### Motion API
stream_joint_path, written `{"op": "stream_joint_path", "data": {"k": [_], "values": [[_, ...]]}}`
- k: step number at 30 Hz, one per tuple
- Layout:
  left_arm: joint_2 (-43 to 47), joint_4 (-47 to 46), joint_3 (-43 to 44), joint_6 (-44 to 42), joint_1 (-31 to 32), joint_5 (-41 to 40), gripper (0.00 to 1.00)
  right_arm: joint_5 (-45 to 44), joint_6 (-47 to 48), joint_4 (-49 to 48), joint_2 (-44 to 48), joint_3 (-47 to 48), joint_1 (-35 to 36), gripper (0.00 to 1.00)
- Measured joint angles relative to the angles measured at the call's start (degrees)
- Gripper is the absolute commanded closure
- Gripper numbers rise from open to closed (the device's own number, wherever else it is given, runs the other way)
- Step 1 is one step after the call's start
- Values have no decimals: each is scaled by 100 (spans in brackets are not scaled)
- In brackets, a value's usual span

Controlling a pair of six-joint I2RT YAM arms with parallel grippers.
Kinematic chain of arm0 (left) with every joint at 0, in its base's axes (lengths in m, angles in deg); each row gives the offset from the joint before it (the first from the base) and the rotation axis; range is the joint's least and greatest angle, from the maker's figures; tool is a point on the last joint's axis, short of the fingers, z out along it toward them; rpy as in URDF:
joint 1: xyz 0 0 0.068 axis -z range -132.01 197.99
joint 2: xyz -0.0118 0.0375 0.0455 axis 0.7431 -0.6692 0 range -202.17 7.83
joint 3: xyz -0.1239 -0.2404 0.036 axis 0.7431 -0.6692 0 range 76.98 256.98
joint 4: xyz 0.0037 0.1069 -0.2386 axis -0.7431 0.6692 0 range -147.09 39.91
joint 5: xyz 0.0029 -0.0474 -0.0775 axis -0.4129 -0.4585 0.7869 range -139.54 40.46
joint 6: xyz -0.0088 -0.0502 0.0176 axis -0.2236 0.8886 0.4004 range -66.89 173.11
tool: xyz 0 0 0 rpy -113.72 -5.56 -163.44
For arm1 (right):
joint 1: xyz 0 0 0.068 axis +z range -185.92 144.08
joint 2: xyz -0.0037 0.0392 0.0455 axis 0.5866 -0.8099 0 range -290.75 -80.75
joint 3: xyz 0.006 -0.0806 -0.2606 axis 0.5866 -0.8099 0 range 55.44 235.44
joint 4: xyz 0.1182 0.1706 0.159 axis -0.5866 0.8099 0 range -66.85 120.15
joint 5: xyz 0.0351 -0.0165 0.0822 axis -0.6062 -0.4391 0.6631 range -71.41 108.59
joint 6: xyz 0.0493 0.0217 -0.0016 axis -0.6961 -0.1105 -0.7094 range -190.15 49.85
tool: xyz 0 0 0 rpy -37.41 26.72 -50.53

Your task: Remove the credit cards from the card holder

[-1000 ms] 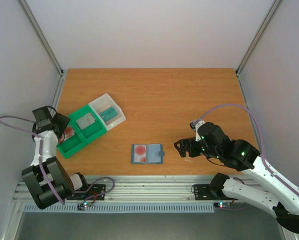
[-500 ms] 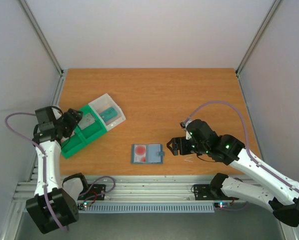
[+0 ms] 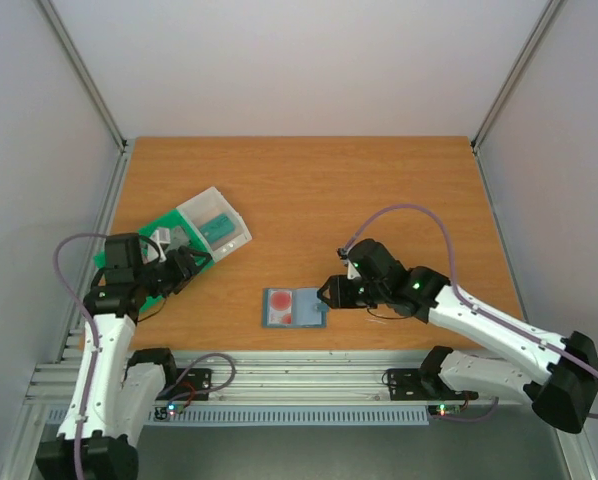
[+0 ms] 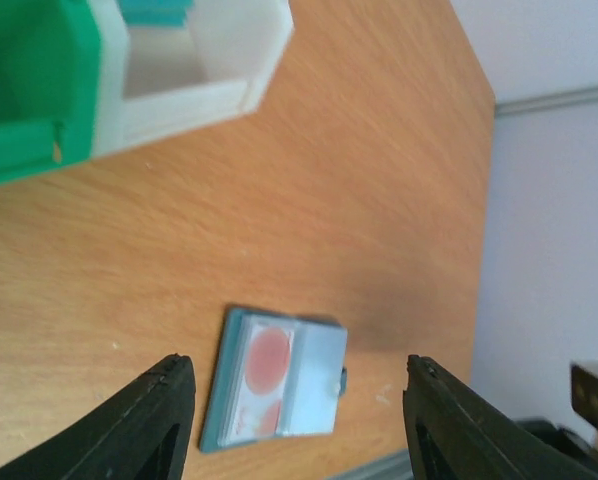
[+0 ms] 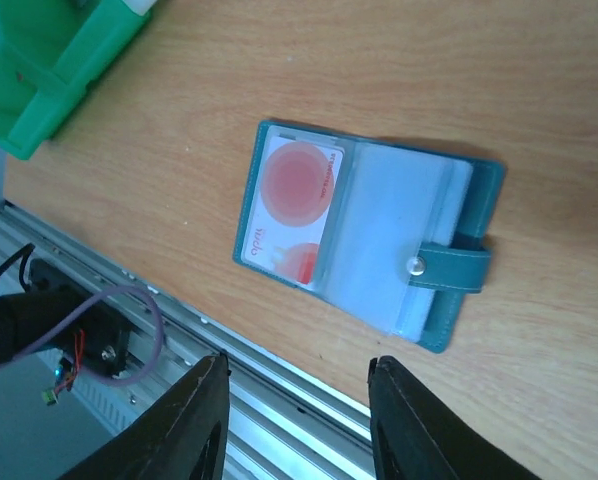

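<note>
Spotting the card holder (image 3: pixel 295 307) unfolded, red-marked credit cards (image 5: pixel 291 215) showing, noticed left gripper (image 4: pixel 296 362) and right gripper (image 5: pixel 297 362) came nearer, both parted, empty.

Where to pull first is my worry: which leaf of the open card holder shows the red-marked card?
The card holder leaf opposite the tab clasp: the red-marked card shows there; the clasp-side leaf looks blank.

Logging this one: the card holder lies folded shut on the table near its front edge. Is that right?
Not shut: the card holder lies open, a credit card with a red round mark showing in one leaf, as the right wrist view shows. It does lie on the table near the front edge.
</note>
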Motion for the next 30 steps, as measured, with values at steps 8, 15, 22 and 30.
{"op": "stream_joint_path", "data": {"k": [8, 15, 22, 30], "values": [[-63, 125, -4, 199, 1309, -372, 53, 227, -251, -855, -879, -111, 162, 68], [-555, -461, -284, 664, 2608, -879, 58, 275, -450, -1578, -1703, -122, 358, 75], [-1237, -1421, -881, 1054, 3353, -1233, 62, 284, -525, -2081, -2385, -125, 376, 76], [-2553, -2778, -1215, 1362, 3980, -1351, 69, 289, -511, -2588, -2977, -201, 378, 78]]}}
